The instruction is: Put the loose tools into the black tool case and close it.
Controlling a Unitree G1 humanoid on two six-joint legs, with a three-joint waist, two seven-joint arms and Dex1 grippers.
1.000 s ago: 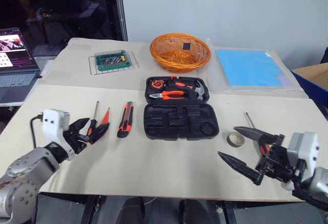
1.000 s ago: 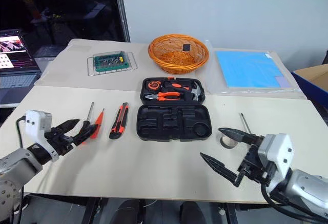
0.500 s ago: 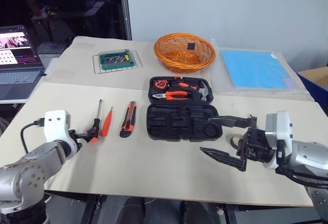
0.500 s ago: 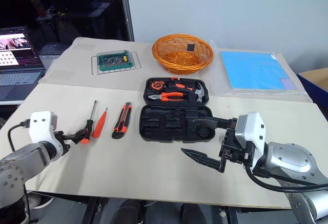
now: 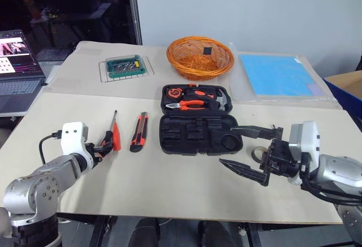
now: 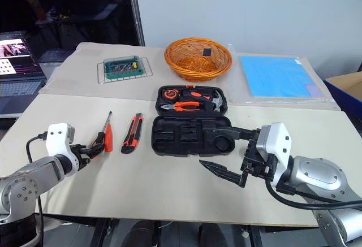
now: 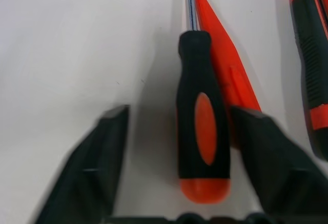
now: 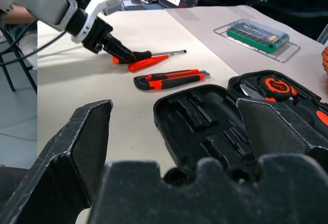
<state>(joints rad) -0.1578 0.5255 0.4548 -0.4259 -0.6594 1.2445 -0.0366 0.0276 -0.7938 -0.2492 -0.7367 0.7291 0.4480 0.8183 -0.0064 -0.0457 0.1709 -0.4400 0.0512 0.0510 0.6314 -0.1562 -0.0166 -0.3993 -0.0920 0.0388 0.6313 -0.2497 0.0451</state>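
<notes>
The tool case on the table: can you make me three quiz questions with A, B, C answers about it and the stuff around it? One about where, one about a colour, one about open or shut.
1. Where is the utility knife?
A. In the basket
B. On the table, left of the tool case
C. Inside the case

2. What colour is the basket?
A. Orange
B. Green
C. White

3. How is the tool case?
A. Shut and latched
C. Upside down
B. Open, lid laid back

Answers:
1 B, the knife lies on the table beside the case.
2 A, its weave is orange.
3 B, both halves show, with pliers in the far half.
</notes>
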